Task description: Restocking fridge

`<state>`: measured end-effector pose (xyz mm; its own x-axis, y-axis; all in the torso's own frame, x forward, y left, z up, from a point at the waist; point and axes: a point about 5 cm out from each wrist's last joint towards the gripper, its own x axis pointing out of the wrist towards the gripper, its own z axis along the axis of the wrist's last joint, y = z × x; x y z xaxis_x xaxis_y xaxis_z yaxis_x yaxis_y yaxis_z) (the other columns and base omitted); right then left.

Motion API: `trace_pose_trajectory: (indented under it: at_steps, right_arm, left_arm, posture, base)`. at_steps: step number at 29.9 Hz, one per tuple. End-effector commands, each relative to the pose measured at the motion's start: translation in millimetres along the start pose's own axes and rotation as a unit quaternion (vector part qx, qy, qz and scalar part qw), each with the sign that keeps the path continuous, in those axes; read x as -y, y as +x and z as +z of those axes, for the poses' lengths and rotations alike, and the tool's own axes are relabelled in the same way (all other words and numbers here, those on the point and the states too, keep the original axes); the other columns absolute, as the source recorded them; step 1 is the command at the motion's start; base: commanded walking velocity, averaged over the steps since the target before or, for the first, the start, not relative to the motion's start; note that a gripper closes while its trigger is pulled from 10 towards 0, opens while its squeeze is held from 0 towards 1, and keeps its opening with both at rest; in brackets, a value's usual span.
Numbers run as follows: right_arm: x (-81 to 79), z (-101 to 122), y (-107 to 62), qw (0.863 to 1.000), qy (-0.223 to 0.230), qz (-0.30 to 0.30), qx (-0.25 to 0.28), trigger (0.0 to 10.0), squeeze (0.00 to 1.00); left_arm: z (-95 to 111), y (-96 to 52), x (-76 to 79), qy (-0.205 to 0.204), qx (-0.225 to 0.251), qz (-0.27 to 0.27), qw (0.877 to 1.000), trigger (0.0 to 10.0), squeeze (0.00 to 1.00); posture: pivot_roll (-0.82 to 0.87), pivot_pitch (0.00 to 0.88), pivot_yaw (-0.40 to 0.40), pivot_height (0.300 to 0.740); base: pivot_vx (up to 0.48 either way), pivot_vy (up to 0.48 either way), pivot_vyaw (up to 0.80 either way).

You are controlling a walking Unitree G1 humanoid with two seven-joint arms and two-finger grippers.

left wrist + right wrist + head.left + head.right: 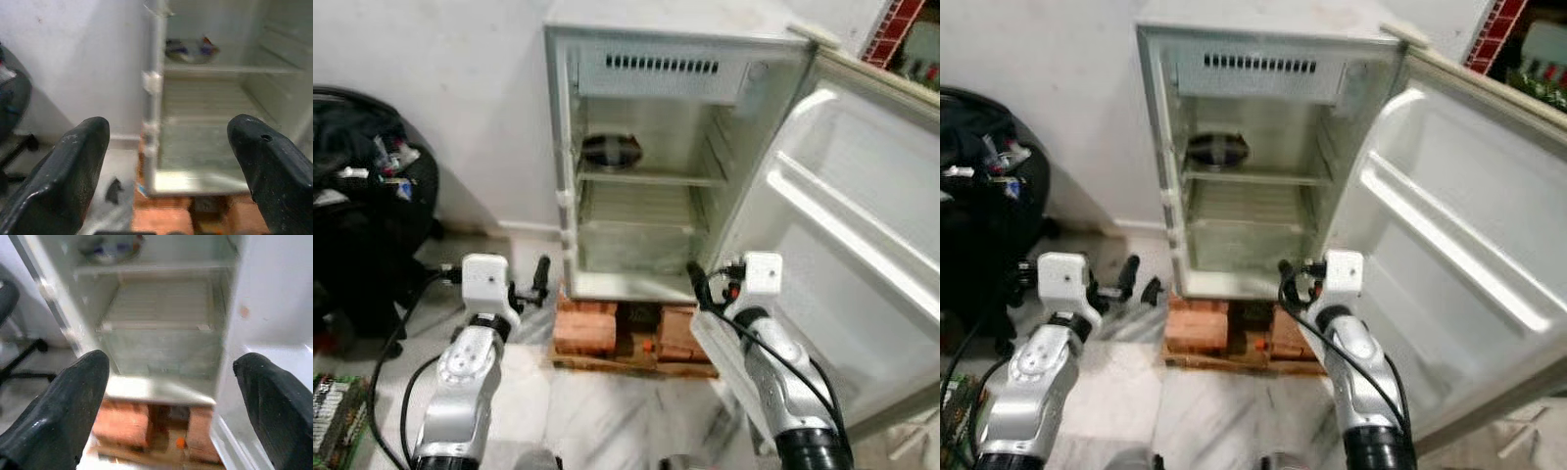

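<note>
- Left eye view: a small white fridge (646,157) stands against a white wall, raised on red bricks (585,328) and a wooden pallet (636,360); its door (847,235) hangs wide open on the robot's right; a round dark bowl (612,150) sits on the upper shelf (656,178); the lower shelf and the clear drawer under it look bare; the left gripper (530,286) is held up in front of the fridge's left edge, near the bricks; the right gripper (697,284) is held up near the fridge's lower right corner, just beside the open door; a black chair (362,225) piled with things stands on the left by the wall; the floor (607,421) is pale marble.
- Right eye view: the same scene; the left gripper's fingers (1128,269) are apart; both silver arms reach forward from below.
- Left wrist view: the left jaws are wide open and hold nothing; between the two black fingers (73,166) the fridge's left wall and shelves show; the bowl on the upper shelf holds something dark with a bit of red, too blurry to name.
- Right wrist view: the right jaws are wide open and hold nothing; between the black fingers (63,406) the clear drawer (161,352) and the bricks below it show; the white door is on one side.
</note>
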<state>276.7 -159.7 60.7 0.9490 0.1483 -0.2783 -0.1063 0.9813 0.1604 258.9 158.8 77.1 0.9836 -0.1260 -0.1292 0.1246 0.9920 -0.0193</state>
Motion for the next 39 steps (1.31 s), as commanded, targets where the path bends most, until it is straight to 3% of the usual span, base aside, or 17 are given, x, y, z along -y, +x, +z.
trace_pose_trajectory:
  at_steps: [1,9,11,13,14,29,34,39]
  right_arm:
    - [1.7,-2.9,-3.2,1.000,0.003,0.006,-0.013,10.0,0.76]
    - [0.6,-6.0,-4.6,1.000,0.000,0.013,-0.028,10.0,0.76]
    - [0.0,-5.4,-4.0,0.999,-0.007,0.017,-0.028,10.0,0.00]
    - [-0.1,-4.4,-3.5,0.999,-0.010,0.019,-0.026,10.0,0.00]
    - [0.1,-4.1,-3.3,0.999,-0.011,0.018,-0.026,10.0,0.00]
    - [5.4,16.2,-3.1,0.999,-0.007,-0.006,0.038,10.0,0.00]
    - [14.0,29.8,-7.2,0.995,0.005,-0.045,0.090,10.0,0.00]
    - [16.9,34.1,-4.9,0.992,0.002,-0.068,0.102,10.0,0.00]
  left_arm:
    - [-3.0,-0.7,5.5,0.007,-0.008,-0.010,1.000,10.0,1.00]
    - [-3.6,-0.3,5.0,0.015,-0.012,-0.007,1.000,10.0,1.00]
    - [-3.3,0.2,4.3,0.035,-0.011,-0.011,0.999,10.0,1.00]
    - [-3.5,0.5,2.4,0.049,-0.011,-0.017,0.999,10.0,1.00]
    - [-3.6,0.6,1.9,0.052,-0.011,-0.018,0.998,10.0,0.00]
    - [0.8,0.4,-4.8,0.046,0.007,0.007,0.999,10.0,0.00]
    - [-0.2,-1.7,-5.7,0.037,0.013,0.007,0.999,10.0,0.00]
    - [0.8,0.5,-8.3,0.036,0.018,0.006,0.999,10.0,0.00]
  posture:
    - [0.05,0.000,-0.031,0.740]
    - [0.05,0.001,-0.031,0.740]
    - [0.05,0.003,-0.029,0.740]
    - [0.05,0.004,-0.029,0.740]
    - [0.05,0.004,-0.029,0.740]
    - [0.05,0.013,-0.030,0.740]
    - [0.06,0.007,-0.033,0.740]
    - [0.05,0.000,-0.026,0.740]
  base:
    - [-0.435,0.000,0.00]
    - [-0.421,-0.154,0.00]
    - [-0.399,-0.268,0.00]
    - [-0.337,-0.336,0.00]
    - [0.000,-0.255,0.00]
    - [0.055,-0.016,0.00]
    - [0.048,0.000,0.00]
    - [0.287,0.000,0.00]
